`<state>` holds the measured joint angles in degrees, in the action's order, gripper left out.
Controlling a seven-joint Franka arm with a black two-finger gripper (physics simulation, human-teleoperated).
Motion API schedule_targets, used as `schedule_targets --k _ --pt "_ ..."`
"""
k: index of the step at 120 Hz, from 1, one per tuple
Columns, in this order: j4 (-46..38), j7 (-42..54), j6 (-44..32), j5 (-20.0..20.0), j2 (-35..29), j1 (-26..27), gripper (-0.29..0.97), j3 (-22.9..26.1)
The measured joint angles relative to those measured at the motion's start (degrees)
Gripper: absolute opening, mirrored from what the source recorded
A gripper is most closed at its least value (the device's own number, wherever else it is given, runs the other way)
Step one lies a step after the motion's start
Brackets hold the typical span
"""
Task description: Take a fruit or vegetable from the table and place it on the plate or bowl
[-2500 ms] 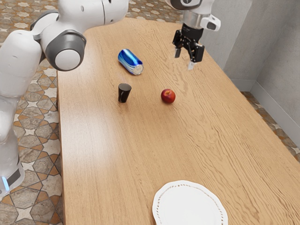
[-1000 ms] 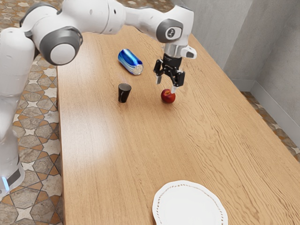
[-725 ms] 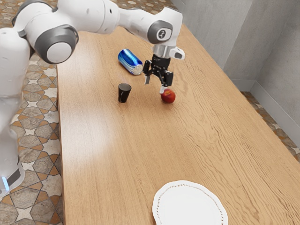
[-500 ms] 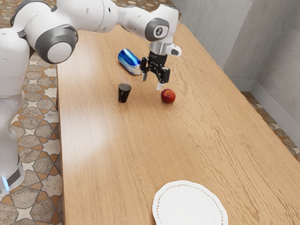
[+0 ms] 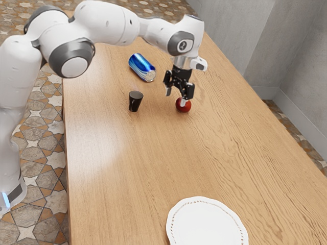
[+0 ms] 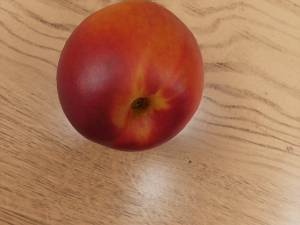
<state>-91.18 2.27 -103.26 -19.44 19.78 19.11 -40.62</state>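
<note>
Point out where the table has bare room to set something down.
Bare wood spans the middle of the table, between the cup and the plate, and the exterior view's right side past the fruit. It is crowded near the can, cup and fruit, with the tool over the fruit.

Bare tabletop (image 5: 153, 163) between fruit (image 5: 183, 106) and plate (image 5: 207, 223); cup (image 5: 135, 101), can (image 5: 142, 67) off aside.

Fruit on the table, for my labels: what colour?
The fruit is red with orange-yellow patches; wrist view best.
</note>
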Motion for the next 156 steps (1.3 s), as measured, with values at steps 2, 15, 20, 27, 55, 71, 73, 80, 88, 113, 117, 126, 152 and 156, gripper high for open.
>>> schedule_targets --k 2,15,20,27,55,71,73,80,88,113,117,126,152,156 --pt "0.00 0.07 -0.17 -0.06 0.06 0.00 0.68 -0.02" --pt "-0.06 0.51 -1.26 -0.86 0.90 -0.02 0.68 -0.06" --pt "-0.08 0.67 -1.74 -1.24 1.15 -0.03 0.68 -0.06" --pt "-0.13 0.89 -2.27 -1.59 1.48 -0.50 0.68 -0.12" --pt "0.35 1.89 -3.89 -2.42 3.34 -4.10 0.68 0.46" --pt "5.77 2.33 -4.30 -2.31 5.60 -10.88 0.68 7.15" --pt "6.32 2.38 -4.30 -2.27 5.71 -11.38 0.68 7.73" --pt "7.32 2.53 -4.29 -2.17 5.86 -12.30 0.68 8.81" --pt "7.68 2.69 -4.24 -2.12 5.89 -12.68 0.68 9.55" --pt "7.45 3.09 -3.80 -2.22 5.88 -12.78 0.68 10.49" --pt "7.43 3.14 -3.77 -2.24 5.93 -12.78 0.68 10.62" --pt "7.40 3.25 -3.70 -2.26 6.13 -12.78 0.68 11.02" --pt "7.15 3.49 -3.58 -2.13 6.67 -12.77 0.68 11.61" --pt "7.14 3.52 -3.57 -2.08 6.69 -12.78 0.68 11.61"
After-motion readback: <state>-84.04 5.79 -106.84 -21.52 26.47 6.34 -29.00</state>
